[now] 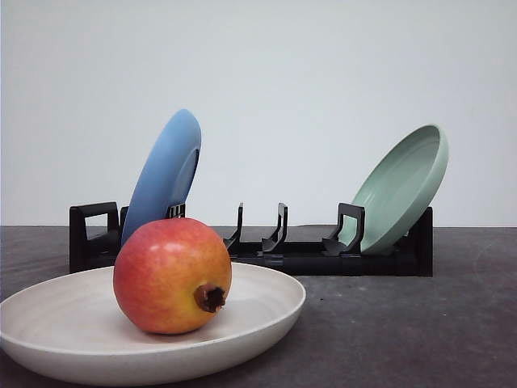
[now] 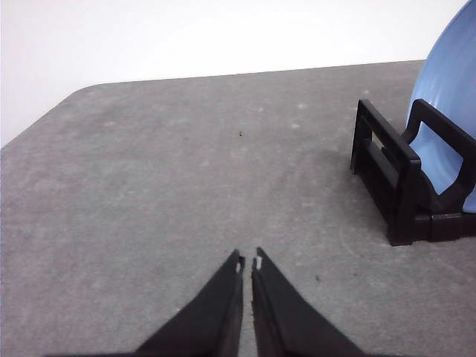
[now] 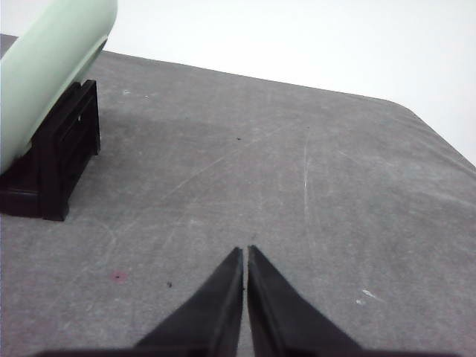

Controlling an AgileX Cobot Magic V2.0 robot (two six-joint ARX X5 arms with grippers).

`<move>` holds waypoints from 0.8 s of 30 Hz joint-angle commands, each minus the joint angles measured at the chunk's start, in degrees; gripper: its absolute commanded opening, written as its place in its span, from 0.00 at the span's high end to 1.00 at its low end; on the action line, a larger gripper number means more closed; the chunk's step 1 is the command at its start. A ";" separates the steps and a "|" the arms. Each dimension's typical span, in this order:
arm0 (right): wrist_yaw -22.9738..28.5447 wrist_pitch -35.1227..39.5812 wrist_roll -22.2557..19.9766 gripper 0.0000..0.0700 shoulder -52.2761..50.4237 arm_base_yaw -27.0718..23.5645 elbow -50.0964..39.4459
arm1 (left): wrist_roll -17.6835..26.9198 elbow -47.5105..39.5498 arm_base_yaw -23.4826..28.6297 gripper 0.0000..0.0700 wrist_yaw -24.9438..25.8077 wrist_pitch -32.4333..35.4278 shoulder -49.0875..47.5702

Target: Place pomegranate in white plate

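Pomegranate sits inside the white plate, resting on the plate's shallow floor a little right of its middle as the front view shows it. The fruit is round, with red skin over its upper and left parts that fades to orange and yellow low on the right, around a small dark brown crown that points forward and to the right. Its surface looks smooth with a dull sheen. The plate is off-white and matte, with a low raised rim, and it is far wider than the fruit; it stands on the dark grey table at the near left.

Behind it a black dish rack runs across the table. A blue plate leans on edge at the rack's left end, and a pale green plate leans at its right end; the slots between them hold nothing.

The left gripper hovers over bare table near the rack's blue-plate end, its black fingers together with only a hairline gap. The right gripper is near the green-plate end, its fingers likewise pressed together; neither tip touches the table.
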 commanded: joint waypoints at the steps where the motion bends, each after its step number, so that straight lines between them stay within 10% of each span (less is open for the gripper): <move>1: 0.22 0.66 0.98 1.00 -0.04 -0.13 -0.22 | 0.17 -0.66 0.00 1.00 0.04 -0.09 -0.09; 24: 0.22 0.66 0.98 1.00 -0.04 -0.13 -0.22 | 0.17 -0.66 0.00 1.00 0.04 -0.09 -0.09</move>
